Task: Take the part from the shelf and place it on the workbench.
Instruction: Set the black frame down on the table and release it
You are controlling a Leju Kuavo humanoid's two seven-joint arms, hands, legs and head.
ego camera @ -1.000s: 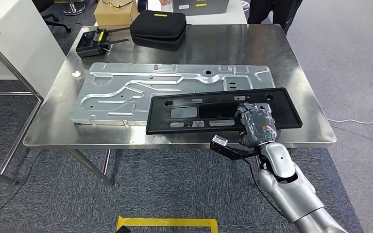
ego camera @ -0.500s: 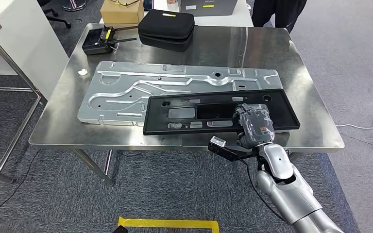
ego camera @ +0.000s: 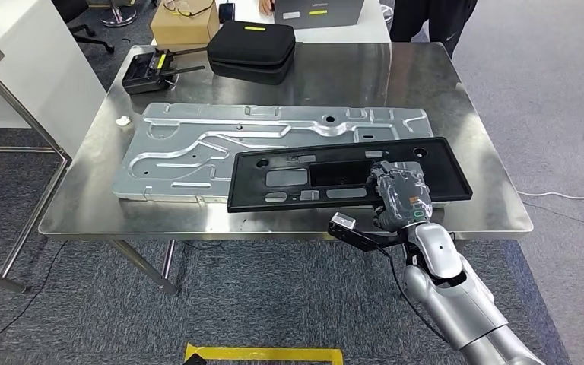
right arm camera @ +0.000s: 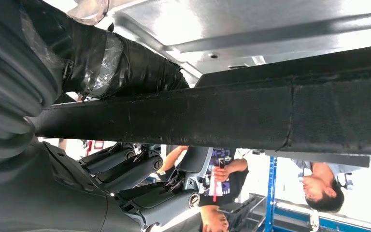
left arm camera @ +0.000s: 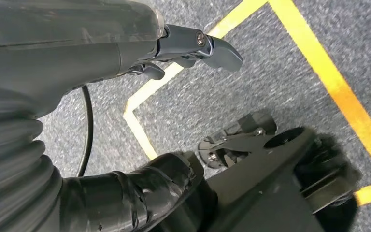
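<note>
The right hand [ego camera: 401,196] grips the near long edge of the long black plastic frame panel with rectangular cut-outs [ego camera: 334,176], its fingers curled over the top of the panel toward its right half; in the right wrist view the black-taped thumb [right arm camera: 125,65] lies against one side of the panel's dark edge [right arm camera: 251,113] and the darker fingers [right arm camera: 140,179] sit on the other side. The panel is held above the front part of the brushed stainless-steel table [ego camera: 456,91], most of its length overlapping the large flat silver stamped sheet-metal plate with raised ribs [ego camera: 220,144] that lies behind it on the table. The left hand [left arm camera: 188,48] hangs over grey carpet marked with yellow floor tape [left arm camera: 328,72], its fingers apart and holding nothing. At the back of the table sit a black zipped fabric case with a yellow label [ego camera: 251,47] and, to its left, a black handheld controller with antennas [ego camera: 148,72]. A brown cardboard box [ego camera: 184,26] stands just beyond the table's far edge. A small white scrap [ego camera: 122,119] lies near the table's left edge. A person in dark trousers [ego camera: 426,19] stands behind the far right corner.
</note>
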